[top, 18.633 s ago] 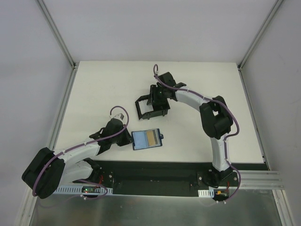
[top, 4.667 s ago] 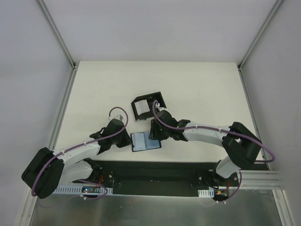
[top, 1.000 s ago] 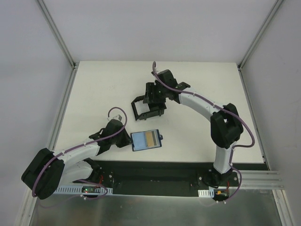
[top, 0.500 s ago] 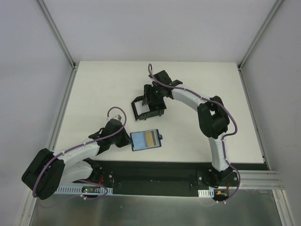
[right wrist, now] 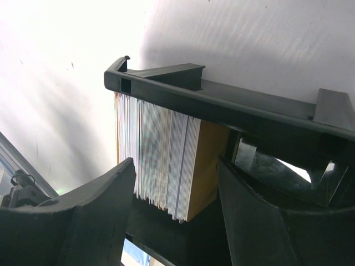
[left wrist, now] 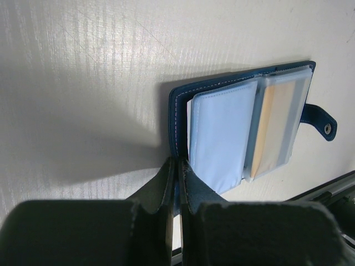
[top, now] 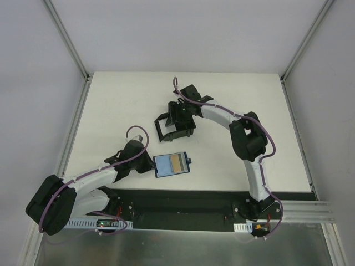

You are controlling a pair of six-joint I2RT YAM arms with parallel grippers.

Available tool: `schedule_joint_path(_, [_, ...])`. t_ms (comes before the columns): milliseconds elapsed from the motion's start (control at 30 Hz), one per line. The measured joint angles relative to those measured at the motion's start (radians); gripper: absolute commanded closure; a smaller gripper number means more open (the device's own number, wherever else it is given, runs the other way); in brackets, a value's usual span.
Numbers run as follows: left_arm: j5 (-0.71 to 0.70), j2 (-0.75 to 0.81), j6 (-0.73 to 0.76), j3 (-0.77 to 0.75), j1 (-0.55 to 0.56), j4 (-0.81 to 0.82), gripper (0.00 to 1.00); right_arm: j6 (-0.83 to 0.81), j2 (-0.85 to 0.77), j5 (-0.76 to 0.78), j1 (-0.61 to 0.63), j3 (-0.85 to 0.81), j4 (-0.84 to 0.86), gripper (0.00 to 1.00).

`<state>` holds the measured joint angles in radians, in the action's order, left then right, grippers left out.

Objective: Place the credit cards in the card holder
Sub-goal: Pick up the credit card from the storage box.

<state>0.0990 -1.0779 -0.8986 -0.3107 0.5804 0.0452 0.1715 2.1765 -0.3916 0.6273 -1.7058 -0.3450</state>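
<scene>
Standing on edge, cards (right wrist: 161, 160) look stiff, slick: pinch one's end; right end effector (right wrist: 176, 185) apart, left end effector (left wrist: 177, 169) clamping holder (left wrist: 222, 133).

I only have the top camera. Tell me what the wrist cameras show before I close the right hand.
Observer: The right hand is open, one finger on each side of the credit cards, which stand on edge in the black box.
Operator: Describe the end of that stack.
Observer: The tan end card faces outward there.
Operator: Now report the left side.
Observer: The left hand is shut on the cover edge of the card holder, which lies open with a tan sleeved card in one clear sleeve.
</scene>
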Motion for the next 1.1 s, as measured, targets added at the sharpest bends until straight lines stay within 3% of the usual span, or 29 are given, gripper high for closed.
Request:
schedule_joint_path(1033, [0.001, -0.003, 0.0, 0.0, 0.0, 0.002, 1.0, 0.009, -0.034, -0.023, -0.008, 0.018, 0.026, 0.75])
schedule_joint_path(1100, [0.001, -0.003, 0.0, 0.0, 0.0, 0.002, 1.0, 0.009, -0.044, -0.023, -0.009, 0.018, 0.026, 0.81])
